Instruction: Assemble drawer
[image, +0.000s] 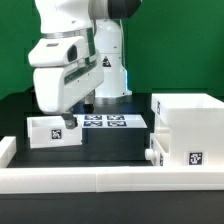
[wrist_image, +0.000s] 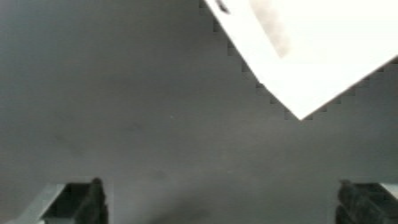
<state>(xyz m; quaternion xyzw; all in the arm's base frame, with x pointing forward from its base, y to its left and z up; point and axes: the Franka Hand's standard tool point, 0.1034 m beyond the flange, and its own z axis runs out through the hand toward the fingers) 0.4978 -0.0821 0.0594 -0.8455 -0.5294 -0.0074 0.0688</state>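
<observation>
The drawer's tall white housing stands at the exterior view's right. A knobbed tray with a square tag sits low against it, knob toward the left. A second small white tray with a tag stands at the left. My gripper hangs just above and behind that tray. In the wrist view its two fingertips are wide apart with only dark table between them: my gripper is open and empty. A white corner of a part shows ahead of the fingers.
The marker board lies flat on the black table behind the left tray. A long low white rim wall runs along the front, with a side wall running back at the left. The robot's base stands at the back.
</observation>
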